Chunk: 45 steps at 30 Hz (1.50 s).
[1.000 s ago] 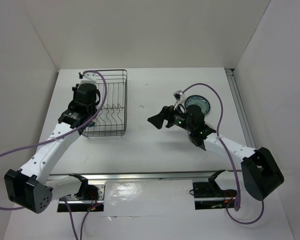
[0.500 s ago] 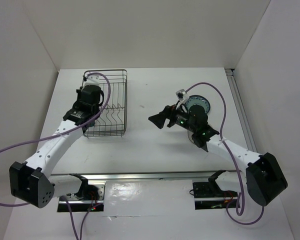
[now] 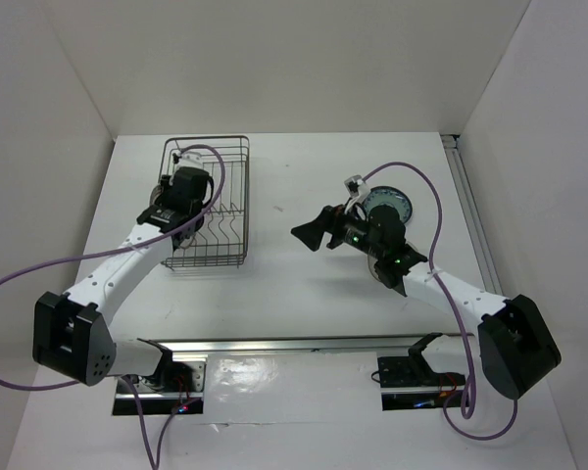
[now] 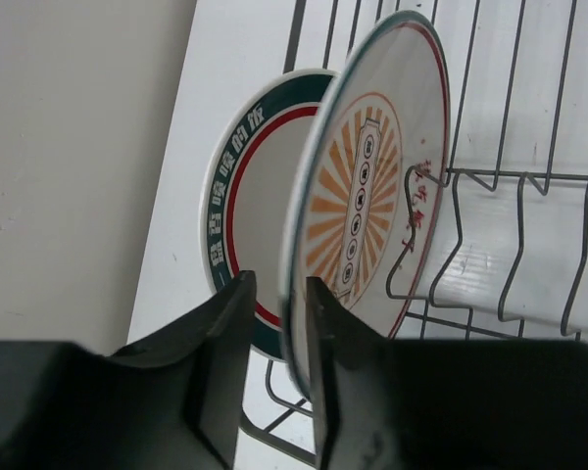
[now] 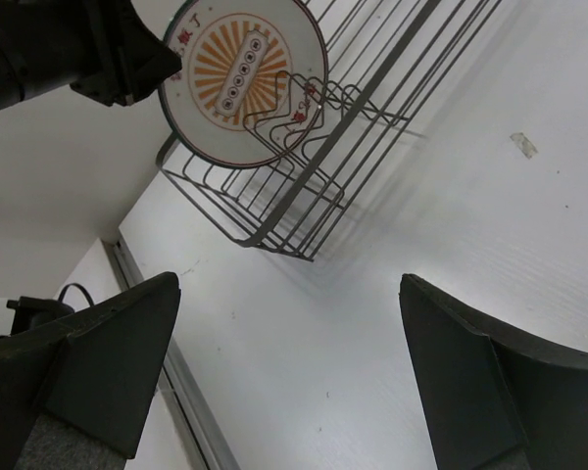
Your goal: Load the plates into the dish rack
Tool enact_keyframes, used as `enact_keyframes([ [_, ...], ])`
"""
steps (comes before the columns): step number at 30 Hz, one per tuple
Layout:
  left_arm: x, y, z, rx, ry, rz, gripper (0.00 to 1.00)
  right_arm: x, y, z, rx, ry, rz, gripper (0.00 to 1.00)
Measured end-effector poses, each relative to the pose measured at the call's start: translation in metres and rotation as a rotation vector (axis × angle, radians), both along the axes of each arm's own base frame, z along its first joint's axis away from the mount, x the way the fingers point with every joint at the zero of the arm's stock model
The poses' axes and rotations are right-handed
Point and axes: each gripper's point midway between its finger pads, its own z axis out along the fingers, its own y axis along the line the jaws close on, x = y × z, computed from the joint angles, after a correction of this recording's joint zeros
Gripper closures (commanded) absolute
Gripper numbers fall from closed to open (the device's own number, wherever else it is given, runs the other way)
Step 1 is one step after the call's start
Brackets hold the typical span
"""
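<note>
From left wrist only: rimmed plate [image 4: 243, 201] just behind sunburst plate [image 4: 365, 196], the latter on edge among rack [image 3: 247, 186] prongs; left end effector [image 4: 279, 286] narrowly parted astride its rim, gap at one finger. From above only: teal plate [image 3: 390, 204] flat on bench [image 3: 304, 294]. Right end effector [image 5: 294, 392] spread wide over open bench beside rack. Characters on sunburst plate hard to read.

You see the sunburst plate [image 5: 240, 83] upright in the dish rack [image 5: 318, 196]; to the right of the rack, your right gripper [image 5: 289, 286] gapes.
</note>
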Motion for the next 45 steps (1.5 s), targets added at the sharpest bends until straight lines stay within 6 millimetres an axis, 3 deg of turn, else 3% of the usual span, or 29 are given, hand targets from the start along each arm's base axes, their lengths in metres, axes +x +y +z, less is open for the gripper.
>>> enact_keyframes([
  [2,0.002,0.0,0.003,-0.009,-0.013,0.007,0.48,0.004,-0.003,-0.001,-0.002,0.001,-0.024,0.0],
  [5,0.002,0.002,0.006,-0.012,-0.022,0.017,0.28,0.011,-0.008,-0.003,-0.011,0.008,-0.075,0.0],
  [7,0.001,0.002,0.009,-0.023,-0.032,0.024,0.1,0.016,-0.014,-0.007,-0.026,0.017,-0.117,0.0],
  [9,-0.001,0.002,0.015,-0.04,-0.049,0.03,0.0,0.022,-0.023,-0.017,-0.06,0.044,-0.177,0.0],
  [12,-0.007,-0.003,0.036,-0.107,-0.111,0.014,0.0,0.037,-0.048,-0.029,-0.109,0.088,-0.313,0.0],
  [16,-0.022,-0.019,0.078,-0.259,-0.25,-0.092,0.0,0.074,-0.112,-0.042,-0.163,0.18,-0.597,0.0],
  [20,-0.036,-0.048,0.117,-0.406,-0.359,-0.276,0.0,0.105,-0.182,-0.057,-0.173,0.256,-0.833,0.0],
  [24,-0.039,-0.08,0.129,-0.511,-0.372,-0.431,0.0,0.112,-0.239,-0.091,-0.19,0.379,-0.996,0.02],
  [29,-0.04,-0.11,0.117,-0.601,-0.296,-0.554,0.0,0.111,-0.29,-0.125,-0.184,0.5,-1.112,0.05],
  [33,-0.045,-0.123,0.117,-0.637,-0.276,-0.621,0.0,0.108,-0.313,-0.144,-0.175,0.56,-1.15,0.07],
  [39,-0.049,-0.134,0.118,-0.665,-0.261,-0.678,0.0,0.109,-0.323,-0.178,-0.172,0.65,-1.131,0.12],
  [45,-0.05,-0.137,0.118,-0.675,-0.254,-0.697,0.0,0.132,-0.328,-0.179,-0.118,0.601,-1.105,0.25],
])
